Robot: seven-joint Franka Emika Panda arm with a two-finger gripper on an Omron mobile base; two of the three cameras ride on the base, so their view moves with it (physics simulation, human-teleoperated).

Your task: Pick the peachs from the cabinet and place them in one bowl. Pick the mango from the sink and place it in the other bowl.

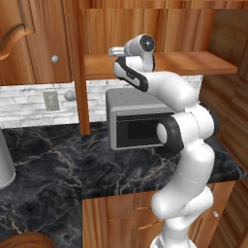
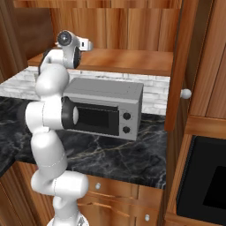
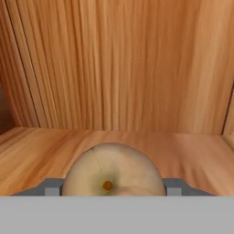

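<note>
A pale, blushed peach fills the bottom of the hand view, stem dimple facing the camera. My gripper is shut on it, one grey fingertip against each side. Beneath it lies the cabinet shelf, and the wood-panel back stands close behind. In the base views the gripper reaches in over the cabinet shelf, and the hand hides the peach. I cannot tell whether the fruit rests on the plank or hangs just above it. A dark-brown wooden bowl peeks in at the lower left corner.
A grey microwave stands on the black marble counter right under the shelf. An open cabinet door with a round knob hangs to the right. A grey metal vessel sits at the left edge.
</note>
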